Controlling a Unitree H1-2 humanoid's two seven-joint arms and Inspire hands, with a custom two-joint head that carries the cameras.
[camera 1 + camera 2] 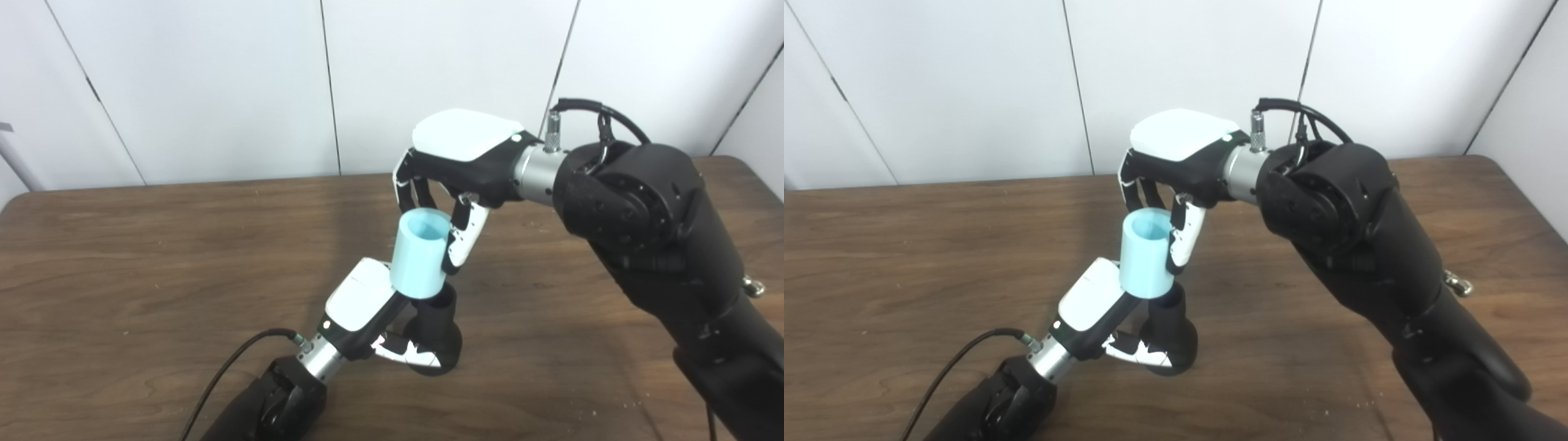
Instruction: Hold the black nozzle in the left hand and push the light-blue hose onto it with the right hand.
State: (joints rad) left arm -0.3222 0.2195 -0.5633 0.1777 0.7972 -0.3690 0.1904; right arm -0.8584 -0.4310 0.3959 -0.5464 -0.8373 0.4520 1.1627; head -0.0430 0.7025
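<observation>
The black nozzle stands on the brown table, round base down and neck up. My left hand is shut on it, fingers wrapped around the base. The light-blue hose, a short open tube, is held above the nozzle's neck, not yet on it, tilted slightly. My right hand reaches down from above and is shut on the hose, fingers on its far side and thumb on its right side. The same scene shows in the right eye view, with the hose above the nozzle.
A black cable runs from my left wrist toward the front edge. My large right arm crosses the right side of the table. White wall panels stand behind the table's far edge.
</observation>
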